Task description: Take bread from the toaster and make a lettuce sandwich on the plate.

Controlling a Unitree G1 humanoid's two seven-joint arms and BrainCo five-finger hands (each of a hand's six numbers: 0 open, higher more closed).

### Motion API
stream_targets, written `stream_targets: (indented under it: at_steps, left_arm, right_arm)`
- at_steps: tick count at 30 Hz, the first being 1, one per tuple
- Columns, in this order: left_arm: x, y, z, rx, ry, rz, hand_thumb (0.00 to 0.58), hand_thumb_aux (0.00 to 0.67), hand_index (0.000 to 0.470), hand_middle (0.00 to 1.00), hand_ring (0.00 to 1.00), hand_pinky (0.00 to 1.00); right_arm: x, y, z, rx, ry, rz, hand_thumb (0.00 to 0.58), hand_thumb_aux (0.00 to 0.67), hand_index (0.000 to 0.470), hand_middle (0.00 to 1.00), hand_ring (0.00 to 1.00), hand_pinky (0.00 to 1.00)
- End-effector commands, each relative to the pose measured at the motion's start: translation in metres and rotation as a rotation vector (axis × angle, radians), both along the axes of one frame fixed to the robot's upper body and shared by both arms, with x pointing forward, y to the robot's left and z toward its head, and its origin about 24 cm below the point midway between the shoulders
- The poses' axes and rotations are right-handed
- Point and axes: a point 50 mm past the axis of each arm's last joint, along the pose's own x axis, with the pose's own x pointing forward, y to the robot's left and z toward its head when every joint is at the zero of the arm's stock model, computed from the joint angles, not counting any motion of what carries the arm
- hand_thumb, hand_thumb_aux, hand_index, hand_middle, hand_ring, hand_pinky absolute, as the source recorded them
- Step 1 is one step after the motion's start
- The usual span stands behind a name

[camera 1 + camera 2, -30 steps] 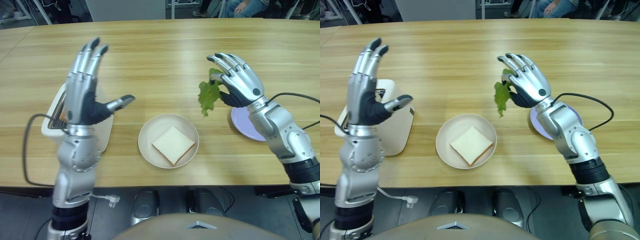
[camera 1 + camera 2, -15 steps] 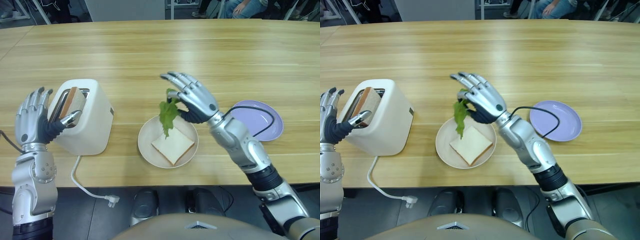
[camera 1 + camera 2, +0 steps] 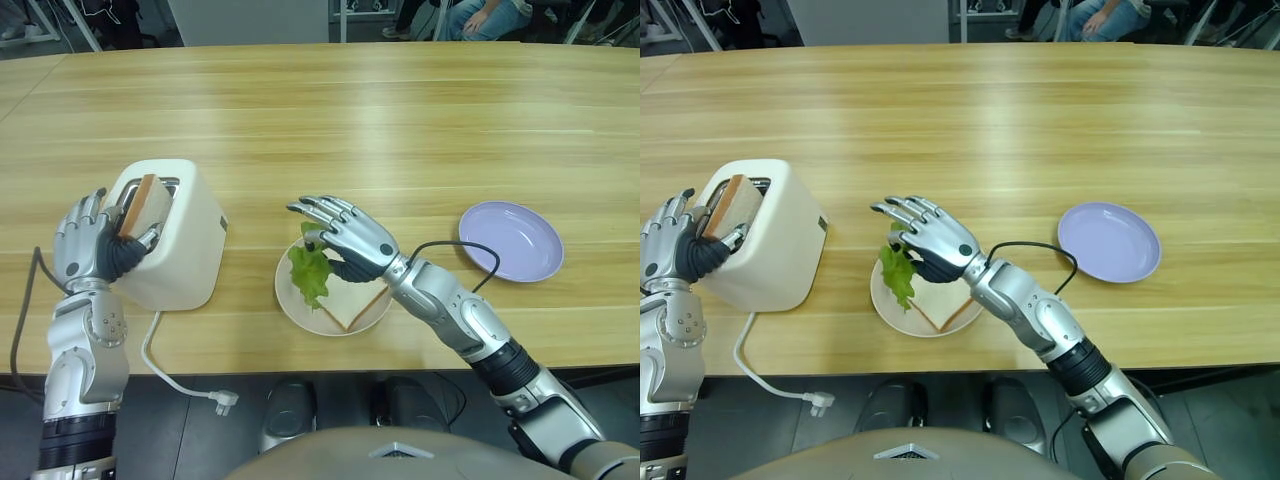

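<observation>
A cream toaster (image 3: 177, 240) stands at the left with a bread slice (image 3: 137, 203) sticking up from its slot. My left hand (image 3: 92, 246) is against the toaster's left side, fingers curled beside that slice and touching it. A beige plate (image 3: 290, 300) in front of me holds a white bread slice (image 3: 357, 304). My right hand (image 3: 348, 238) hovers over the plate, shut on a green lettuce leaf (image 3: 309, 272) that hangs down over the left part of the bread.
A lilac plate (image 3: 510, 240) lies bare at the right. The toaster's white cord (image 3: 175, 377) runs off the table's front edge. The far half of the wooden table (image 3: 330, 110) is open.
My right hand carried the lettuce leftward from beside the lilac plate and lowered it over the bread. My left hand dropped from raised and open to the toaster's side.
</observation>
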Motion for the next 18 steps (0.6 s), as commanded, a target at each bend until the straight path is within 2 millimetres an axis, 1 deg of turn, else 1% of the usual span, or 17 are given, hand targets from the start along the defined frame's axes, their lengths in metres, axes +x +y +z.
stream_targets:
  at_steps: [1, 2, 3, 4, 5, 7, 10, 13, 14, 15, 16, 18]
  left_arm:
    - [0.003, -0.008, -0.004, -0.034, 0.003, -0.05, 0.58, 0.67, 0.46, 0.04, 0.04, 0.04]
    - [0.003, -0.01, -0.002, -0.037, -0.007, -0.058, 0.58, 0.67, 0.46, 0.14, 0.14, 0.14]
    - [0.003, -0.01, -0.001, -0.042, -0.014, -0.064, 0.58, 0.67, 0.46, 0.33, 0.33, 0.33]
    - [0.003, -0.011, 0.001, -0.046, -0.026, -0.071, 0.58, 0.67, 0.46, 0.6, 0.6, 0.6]
    - [0.003, -0.011, 0.002, -0.052, -0.035, -0.078, 0.58, 0.67, 0.46, 0.76, 0.76, 0.76]
    - [0.003, -0.013, 0.005, -0.065, -0.058, -0.094, 0.58, 0.67, 0.46, 1.0, 1.0, 1.0]
    - [0.002, -0.014, 0.013, -0.084, -0.112, -0.112, 0.58, 0.67, 0.46, 1.0, 1.0, 1.0]
    - [0.002, -0.015, 0.025, -0.113, -0.196, -0.136, 0.58, 0.67, 0.46, 1.0, 1.0, 1.0]
    - [0.002, -0.016, 0.028, -0.123, -0.222, -0.144, 0.58, 0.67, 0.46, 1.0, 1.0, 1.0]
    - [0.001, -0.016, 0.033, -0.113, -0.251, -0.149, 0.58, 0.67, 0.46, 1.0, 1.0, 1.0]
    - [0.001, -0.016, 0.039, -0.115, -0.282, -0.155, 0.58, 0.67, 0.46, 1.0, 1.0, 1.0]
    - [0.001, -0.017, 0.049, -0.103, -0.341, -0.168, 0.58, 0.67, 0.46, 1.0, 1.0, 1.0]
  right_arm:
    - [0.004, -0.013, -0.028, -0.078, 0.038, -0.043, 0.58, 0.67, 0.46, 0.0, 0.0, 0.0]
    - [0.005, -0.016, -0.033, -0.091, 0.047, -0.051, 0.58, 0.67, 0.46, 0.0, 0.0, 0.0]
    - [0.005, -0.019, -0.037, -0.107, 0.052, -0.058, 0.58, 0.67, 0.46, 0.0, 0.0, 0.0]
    - [0.006, -0.023, -0.041, -0.123, 0.052, -0.065, 0.58, 0.67, 0.46, 0.0, 0.0, 0.0]
    - [0.006, -0.026, -0.044, -0.136, 0.053, -0.073, 0.58, 0.67, 0.46, 0.0, 0.0, 0.0]
    - [0.006, -0.033, -0.049, -0.184, 0.052, -0.084, 0.58, 0.67, 0.46, 0.0, 0.0, 0.0]
    - [0.006, -0.041, -0.054, -0.247, 0.053, -0.096, 0.58, 0.67, 0.46, 0.0, 0.0, 0.0]
    - [0.004, -0.049, -0.056, -0.314, 0.058, -0.106, 0.58, 0.67, 0.46, 0.0, 0.0, 0.0]
    - [0.004, -0.05, -0.056, -0.326, 0.056, -0.11, 0.559, 0.544, 0.373, 0.0, 0.0, 0.0]
    - [0.003, -0.052, -0.056, -0.346, 0.054, -0.111, 0.443, 0.344, 0.236, 0.0, 0.0, 0.0]
    - [0.003, -0.053, -0.056, -0.364, 0.056, -0.111, 0.0, 0.0, 0.0, 0.0, 0.0, 0.0]
    - [0.002, -0.055, -0.055, -0.385, 0.06, -0.113, 0.0, 0.0, 0.0, 0.0, 0.0, 0.0]
